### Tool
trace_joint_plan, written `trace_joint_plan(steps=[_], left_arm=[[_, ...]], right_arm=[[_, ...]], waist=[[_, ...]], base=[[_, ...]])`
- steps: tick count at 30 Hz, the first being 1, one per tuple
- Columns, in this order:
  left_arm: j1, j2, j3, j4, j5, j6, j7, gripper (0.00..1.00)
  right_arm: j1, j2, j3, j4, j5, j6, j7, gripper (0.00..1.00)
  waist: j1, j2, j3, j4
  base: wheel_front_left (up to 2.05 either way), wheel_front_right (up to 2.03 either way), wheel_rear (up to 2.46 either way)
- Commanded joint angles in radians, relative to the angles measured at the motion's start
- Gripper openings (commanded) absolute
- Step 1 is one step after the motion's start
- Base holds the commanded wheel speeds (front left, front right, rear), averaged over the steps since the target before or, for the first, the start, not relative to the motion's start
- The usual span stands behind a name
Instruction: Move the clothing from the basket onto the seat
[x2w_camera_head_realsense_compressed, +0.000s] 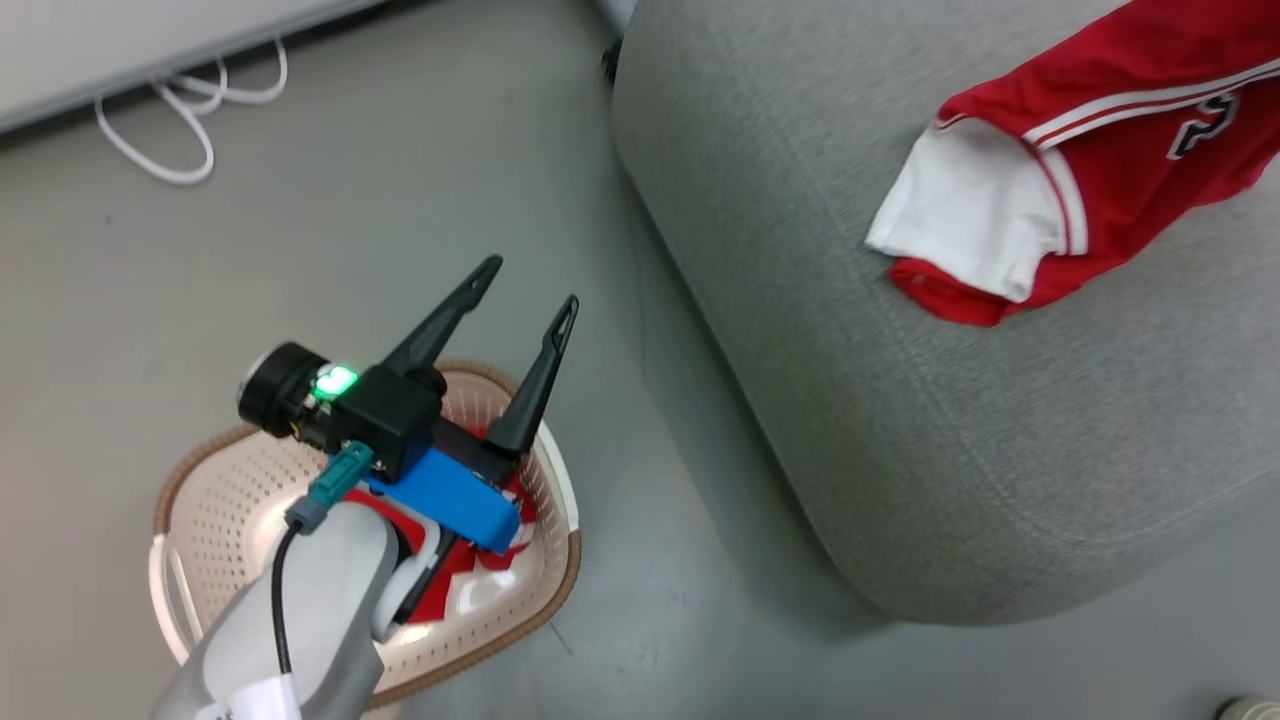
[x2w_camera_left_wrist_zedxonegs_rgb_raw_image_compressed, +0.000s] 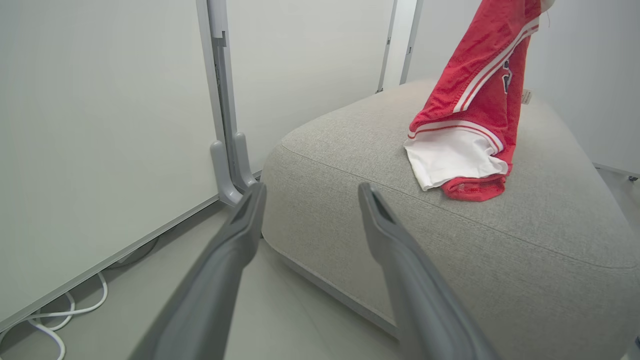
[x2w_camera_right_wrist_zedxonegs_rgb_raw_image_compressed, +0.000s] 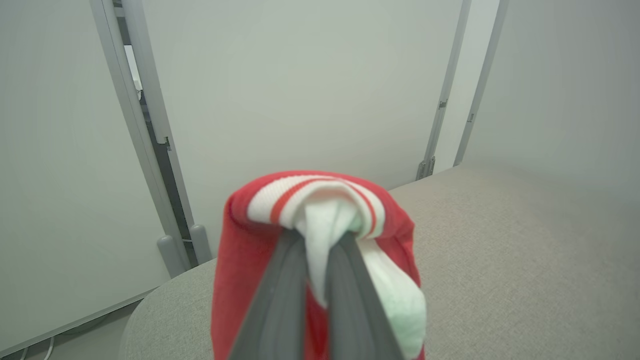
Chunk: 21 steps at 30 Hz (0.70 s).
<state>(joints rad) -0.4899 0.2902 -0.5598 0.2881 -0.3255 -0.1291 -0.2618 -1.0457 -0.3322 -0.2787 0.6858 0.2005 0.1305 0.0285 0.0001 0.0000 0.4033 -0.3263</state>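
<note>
As right wrist shows, clothing (x2w_camera_right_wrist_zedxonegs_rgb_raw_image_compressed: 320, 200) is pinched.

One red garment (x2w_camera_right_wrist_zedxonegs_rgb_raw_image_compressed: 240, 260) with a white panel and striped trim is bunched up and pinched between the right gripper's (x2w_camera_right_wrist_zedxonegs_rgb_raw_image_compressed: 320, 237) fingers. Its lower end, white sleeve and all, drapes down onto the big grey woven seat (x2w_camera_head_realsense_compressed: 900, 420) below that gripper. The other red-and-white piece (x2w_camera_head_realsense_compressed: 435, 597) is lying crumpled in the cream perforated basket (x2w_camera_head_realsense_compressed: 230, 500) with the brown rim, pretty much straight under the left gripper (x2w_camera_head_realsense_compressed: 533, 280). The seat's rounded edge is just ahead of that gripper's spread fingers.
</note>
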Motion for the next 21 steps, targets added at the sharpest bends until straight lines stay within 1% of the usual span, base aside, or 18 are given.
trace_joint_plan(steps=[1, 5, 11, 17, 21], left_arm=[[-0.028, 0.011, -0.003, -0.010, 0.005, -0.002, -0.005, 1.00], [-0.074, 0.030, -0.018, -0.034, 0.016, -0.002, -0.005, 1.00], [-0.109, 0.040, -0.033, -0.052, 0.025, -0.002, -0.005, 1.00], [-0.112, 0.042, -0.041, -0.046, 0.019, -0.002, -0.005, 1.00], [-0.106, 0.039, -0.040, -0.038, 0.013, -0.002, -0.005, 1.00]], right_arm=[[-0.018, -0.009, -0.019, -0.005, -0.011, 0.000, -0.012, 0.00], [-0.006, -0.009, -0.102, 0.015, -0.025, 0.000, -0.045, 0.00], [0.047, 0.016, -0.199, 0.111, -0.065, 0.000, -0.112, 0.00], [0.067, 0.046, -0.238, 0.229, -0.095, 0.000, -0.176, 0.00], [0.067, 0.050, -0.240, 0.295, -0.113, 0.000, -0.203, 0.00]], waist=[[-0.0001, 0.0000, 0.093, 0.044], [-0.0001, 0.0000, 0.169, 0.064], [-0.0001, 0.0000, 0.228, 0.086], [-0.0001, 0.0000, 0.233, 0.094], [-0.0001, 0.0000, 0.217, 0.097]], base=[[0.00, 0.00, 0.00], [0.00, 0.00, 0.00], [0.00, 0.00, 0.00], [0.00, 0.00, 0.00], [0.00, 0.00, 0.00]])
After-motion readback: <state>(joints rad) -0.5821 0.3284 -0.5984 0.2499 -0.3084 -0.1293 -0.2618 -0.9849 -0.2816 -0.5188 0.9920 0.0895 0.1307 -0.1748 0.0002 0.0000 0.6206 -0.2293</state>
